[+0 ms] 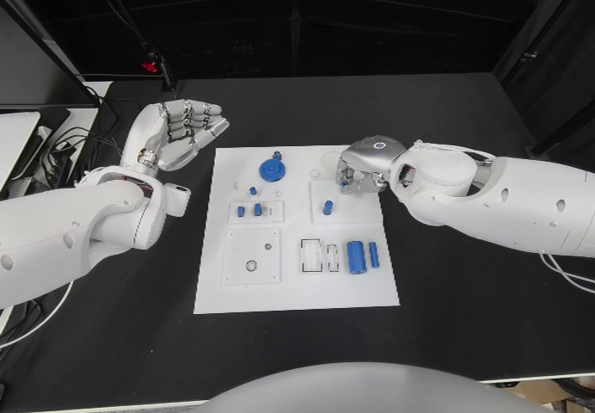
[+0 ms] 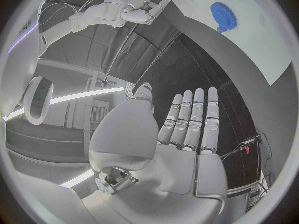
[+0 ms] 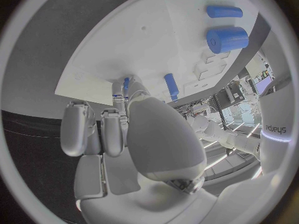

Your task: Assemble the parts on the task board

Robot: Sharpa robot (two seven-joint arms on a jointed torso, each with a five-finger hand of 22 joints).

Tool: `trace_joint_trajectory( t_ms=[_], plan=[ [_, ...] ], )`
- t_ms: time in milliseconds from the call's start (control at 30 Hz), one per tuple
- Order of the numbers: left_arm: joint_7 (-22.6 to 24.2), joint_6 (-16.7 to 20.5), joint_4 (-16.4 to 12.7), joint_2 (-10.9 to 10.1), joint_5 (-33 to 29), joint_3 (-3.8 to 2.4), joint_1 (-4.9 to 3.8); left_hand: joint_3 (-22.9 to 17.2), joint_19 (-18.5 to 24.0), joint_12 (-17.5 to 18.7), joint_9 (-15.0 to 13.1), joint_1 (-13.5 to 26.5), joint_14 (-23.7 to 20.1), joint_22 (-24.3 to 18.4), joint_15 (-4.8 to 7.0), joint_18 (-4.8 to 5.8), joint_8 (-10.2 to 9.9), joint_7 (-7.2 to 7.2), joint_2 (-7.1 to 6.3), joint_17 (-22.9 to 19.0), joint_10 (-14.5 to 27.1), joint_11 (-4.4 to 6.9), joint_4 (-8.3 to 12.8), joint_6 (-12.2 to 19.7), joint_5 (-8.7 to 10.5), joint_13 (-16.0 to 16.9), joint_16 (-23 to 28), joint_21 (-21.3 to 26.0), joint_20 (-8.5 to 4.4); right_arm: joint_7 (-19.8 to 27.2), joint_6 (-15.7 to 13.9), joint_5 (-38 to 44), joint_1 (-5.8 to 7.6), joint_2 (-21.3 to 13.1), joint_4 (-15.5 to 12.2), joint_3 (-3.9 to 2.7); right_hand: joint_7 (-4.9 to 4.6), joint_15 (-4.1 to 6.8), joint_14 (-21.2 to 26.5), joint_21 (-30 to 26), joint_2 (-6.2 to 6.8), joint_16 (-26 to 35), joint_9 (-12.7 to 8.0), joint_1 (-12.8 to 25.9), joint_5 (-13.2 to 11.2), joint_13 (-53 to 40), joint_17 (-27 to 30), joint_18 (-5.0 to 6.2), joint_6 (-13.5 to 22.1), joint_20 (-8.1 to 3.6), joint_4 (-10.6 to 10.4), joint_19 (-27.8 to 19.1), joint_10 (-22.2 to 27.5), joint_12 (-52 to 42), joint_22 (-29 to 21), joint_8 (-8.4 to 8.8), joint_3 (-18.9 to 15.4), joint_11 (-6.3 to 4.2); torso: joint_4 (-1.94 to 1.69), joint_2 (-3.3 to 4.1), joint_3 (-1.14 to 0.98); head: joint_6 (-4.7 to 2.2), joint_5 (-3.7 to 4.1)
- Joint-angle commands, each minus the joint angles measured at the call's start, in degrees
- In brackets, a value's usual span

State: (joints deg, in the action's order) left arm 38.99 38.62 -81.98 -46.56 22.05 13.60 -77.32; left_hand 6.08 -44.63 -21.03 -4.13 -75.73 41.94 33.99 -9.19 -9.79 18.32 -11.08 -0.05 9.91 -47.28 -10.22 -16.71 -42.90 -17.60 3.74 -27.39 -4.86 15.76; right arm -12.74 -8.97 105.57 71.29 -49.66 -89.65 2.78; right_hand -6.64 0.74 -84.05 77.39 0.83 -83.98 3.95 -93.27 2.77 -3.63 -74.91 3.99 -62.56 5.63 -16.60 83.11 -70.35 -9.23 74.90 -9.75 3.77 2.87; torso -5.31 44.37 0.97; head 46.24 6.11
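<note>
The white task board (image 1: pixel 297 292) lies mid-table. On it are a blue gear (image 1: pixel 274 167), small blue pegs (image 1: pixel 249 209) in a left plate, a blue peg (image 1: pixel 328 206) in a right plate, and two blue cylinders (image 1: pixel 362 255) lying side by side. My right hand (image 1: pixel 366 163) hovers over the board's back right area, fingers pointing down. Its fingertips pinch a small blue part (image 3: pixel 126 83) just above the board (image 3: pixel 137 40), beside the peg (image 3: pixel 170 86). My left hand (image 1: pixel 186 129) is raised off the board's back left corner, fingers straight and apart, holding nothing (image 2: pixel 181 134).
Cables (image 1: pixel 75 138) and a pale device edge (image 1: pixel 19 138) crowd the table's left side. A red-tipped stand (image 1: pixel 151 64) sits behind my left hand. Bare black table (image 1: pixel 471 310) stretches right of and in front of the board.
</note>
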Motion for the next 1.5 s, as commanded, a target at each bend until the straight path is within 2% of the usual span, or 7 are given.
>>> trace_joint_trajectory(
  t_ms=[33,400,767,1300,1400,1500],
  plan=[
    [4.37,-0.64,-0.01,0.05,-0.27,-0.05,-0.08,0.31,-0.23,-0.39,0.03,-0.22,0.43,-0.05,0.13,-0.64,0.21,-1.57,0.42,-0.05,0.33,0.04,0.02,0.30,-0.35,0.06,-0.20,0.14,0.03,-1.11,1.29,1.88,-0.14,0.06,-0.15,0.15,0.06,0.41,-3.40,0.02,0.03,0.20,0.16,-0.51,-0.08,0.16,-0.25,-0.45,-0.90,-0.53,-0.01,0.13,-0.57,0.41,6.99,0.11,0.57,0.07,-0.03,-0.01,-0.01,0.02,0.09],
    [4.16,-0.81,0.00,0.04,-0.27,-0.05,-0.08,0.33,-0.27,-0.52,0.03,-0.34,0.46,-0.13,0.14,-0.64,0.33,-1.55,0.58,-0.13,0.31,0.06,0.02,0.30,-0.43,0.06,-0.28,0.17,0.02,-2.20,1.76,2.88,-0.18,0.05,-0.44,0.15,0.32,0.60,-3.38,0.01,0.37,0.26,0.33,-1.29,-0.08,0.15,-0.15,-0.47,-2.60,-0.75,0.04,0.18,-2.20,1.37,7.01,-0.13,1.63,-0.13,0.00,0.01,-0.01,0.11,0.17],
    [3.98,-0.93,0.16,0.18,-0.27,-0.05,-0.08,0.36,-0.32,-0.65,0.04,-0.49,0.50,-0.22,0.16,-0.64,0.45,-1.53,0.75,-0.22,0.31,0.08,0.03,0.31,-0.52,0.05,-0.38,0.19,0.01,-2.37,0.14,3.15,-0.23,0.06,-0.61,0.15,0.52,0.71,-3.36,0.04,0.58,0.31,0.40,-1.85,-0.07,0.18,-0.10,-0.49,-3.39,-0.88,0.11,0.23,-2.99,2.15,7.04,-0.14,2.40,-0.27,-0.03,-0.02,0.00,0.19,0.30],
    [3.76,-0.99,0.22,0.19,-0.27,-0.05,-0.07,0.38,-0.34,-0.75,0.04,-0.57,0.50,-0.28,0.17,-0.64,0.53,-1.51,0.87,-0.29,0.29,0.10,0.02,0.31,-0.58,0.05,-0.44,0.21,0.00,-2.51,-0.48,3.18,-0.26,0.00,-0.63,0.15,0.49,0.66,-3.36,0.26,1.20,0.33,0.45,-1.89,-0.08,0.18,-0.07,-0.58,-3.84,-0.90,0.00,0.37,-3.23,3.02,7.21,-0.04,2.76,-0.18,-0.04,-0.02,0.02,0.29,0.43],
    [3.71,-1.00,0.24,0.18,-0.27,-0.05,-0.07,0.38,-0.34,-0.75,0.04,-0.57,0.50,-0.28,0.17,-0.64,0.53,-1.51,0.87,-0.29,0.29,0.10,0.02,0.31,-0.58,0.05,-0.44,0.21,0.00,-2.46,-0.82,3.12,-0.26,-0.03,-0.59,0.15,0.24,0.55,-3.31,0.24,1.69,0.47,0.31,-1.36,-0.09,0.21,0.22,-0.60,-3.37,-0.86,-0.14,0.38,-3.04,3.52,7.21,0.38,2.64,0.03,0.01,-0.04,0.01,0.32,0.44],
    [3.65,-1.04,0.27,0.18,-0.27,-0.05,-0.07,0.38,-0.34,-0.75,0.04,-0.57,0.50,-0.28,0.17,-0.64,0.53,-1.51,0.87,-0.29,0.29,0.10,0.02,0.31,-0.58,0.05,-0.44,0.21,0.00,-2.45,-1.15,2.95,-0.27,-0.08,-0.53,0.15,-0.46,0.18,-3.22,0.19,2.38,0.70,-0.06,-0.25,-0.15,0.27,0.75,-0.62,-1.77,-0.67,-0.22,0.37,-2.13,4.53,7.19,1.47,2.39,0.59,-0.05,-0.01,0.02,0.31,0.46]
  ],
)
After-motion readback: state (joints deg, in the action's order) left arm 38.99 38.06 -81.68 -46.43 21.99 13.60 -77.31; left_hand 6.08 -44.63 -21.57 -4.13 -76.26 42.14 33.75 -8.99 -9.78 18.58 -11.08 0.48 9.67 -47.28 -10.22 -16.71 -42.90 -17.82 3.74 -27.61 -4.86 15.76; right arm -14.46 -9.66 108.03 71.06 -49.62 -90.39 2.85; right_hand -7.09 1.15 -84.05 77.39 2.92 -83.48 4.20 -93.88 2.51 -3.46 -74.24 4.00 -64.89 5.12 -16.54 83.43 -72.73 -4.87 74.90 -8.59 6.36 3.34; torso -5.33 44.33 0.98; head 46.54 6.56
